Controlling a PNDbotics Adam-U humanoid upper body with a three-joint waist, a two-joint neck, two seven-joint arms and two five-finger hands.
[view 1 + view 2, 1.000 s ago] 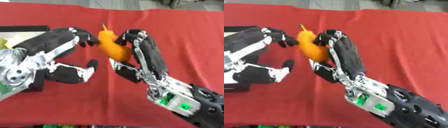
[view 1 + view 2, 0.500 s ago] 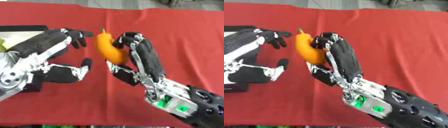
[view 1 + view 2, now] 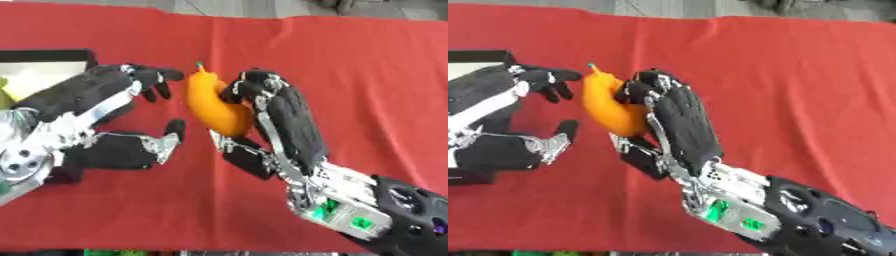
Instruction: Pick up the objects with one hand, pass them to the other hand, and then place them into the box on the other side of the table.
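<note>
An orange, thick, curved object with a small green tip is held above the red table. My right hand is shut on it, fingers curled over its right side and thumb under it. My left hand is open just to the left of it, fingers spread near the object's upper part and thumb below, with a small gap between them and the object. A box with a dark rim sits at the left edge, partly hidden by my left arm.
The red cloth covers the whole table. Something yellow-green shows inside the box at the far left. A grey floor strip runs along the far edge.
My right hand has carried the orange object a little to the left, toward my left hand. The left hand's fingers have drawn back slightly and stay open.
</note>
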